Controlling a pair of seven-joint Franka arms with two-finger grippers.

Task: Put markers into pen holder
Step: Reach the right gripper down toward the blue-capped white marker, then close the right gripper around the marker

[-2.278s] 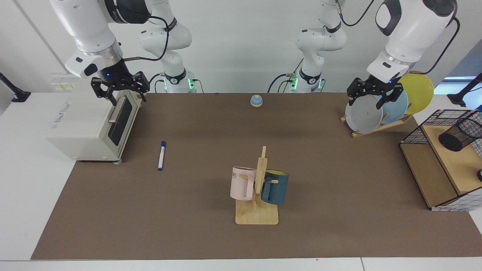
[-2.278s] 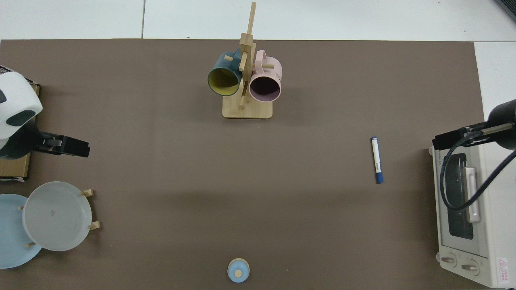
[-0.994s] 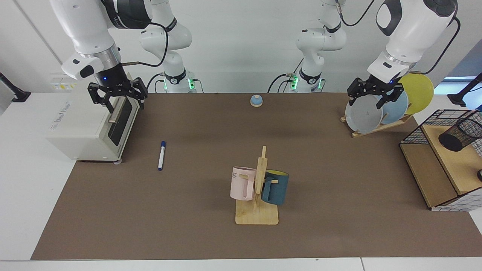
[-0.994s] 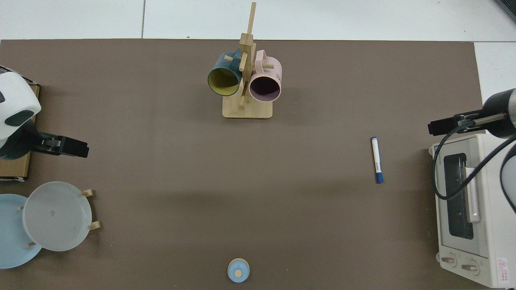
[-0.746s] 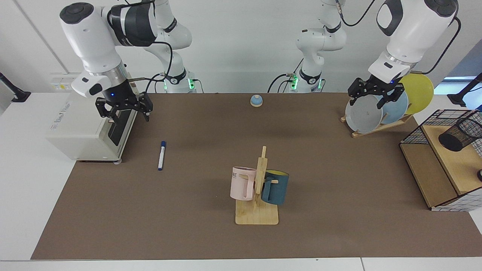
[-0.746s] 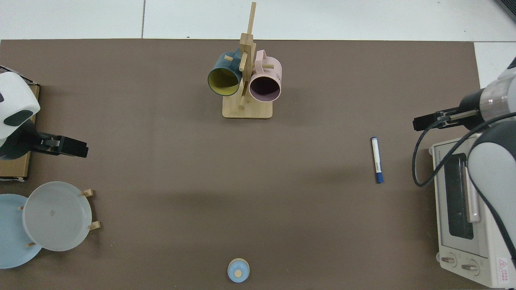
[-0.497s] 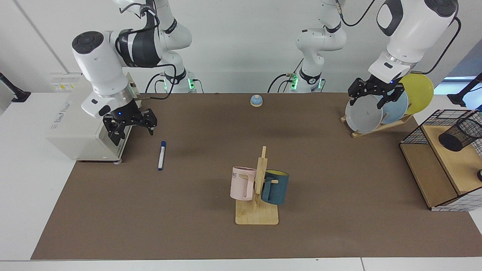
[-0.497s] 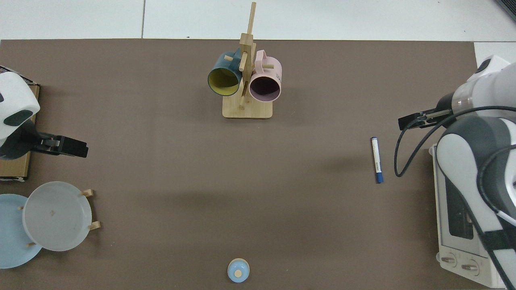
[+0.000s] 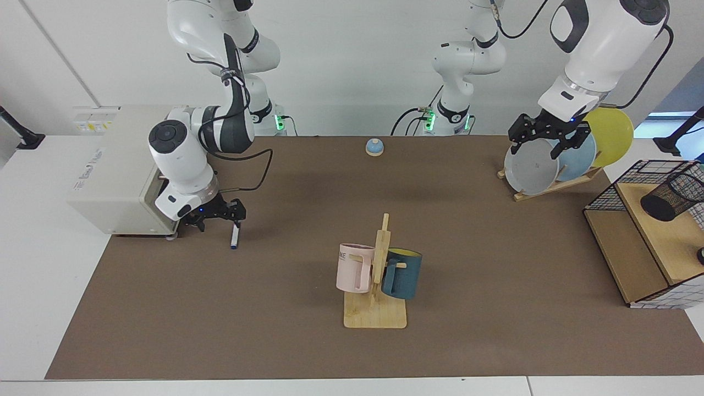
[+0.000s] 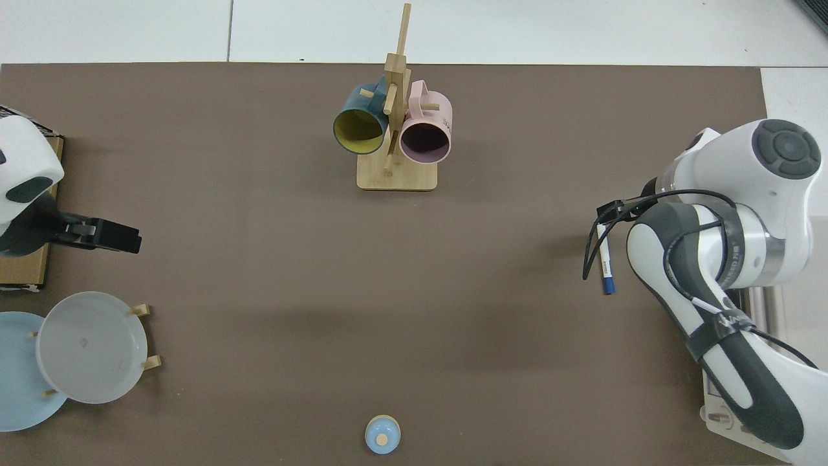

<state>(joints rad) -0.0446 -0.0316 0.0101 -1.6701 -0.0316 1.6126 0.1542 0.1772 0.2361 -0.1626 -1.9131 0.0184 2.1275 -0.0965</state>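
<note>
- Marker, slim white barrel with dark blue cap (image 9: 235, 235), lies flat on the brown counter (image 9: 308, 352) beside the cream toaster oven (image 9: 113, 176).
- Right pincer (image 9: 215, 215) sits low at the marker's far end, fingers spread, presumably for a side-on pinch; nothing grasped yet.
- Left pincer (image 9: 546, 144) waits released by the plate rack (image 9: 550, 184).
- Black wire-mesh cylindrical pen holder (image 9: 672, 197) lies tilted on the wooden shelf, well apart from the marker; a long carry is likely.

White-walled room with a matted worktable.
A brown mat (image 9: 308, 341) covers most of the white table (image 9: 33, 286); a plain white wall (image 9: 357, 60) rises behind it, and a bright window opening (image 9: 668, 118) shows at the far edge.
</note>
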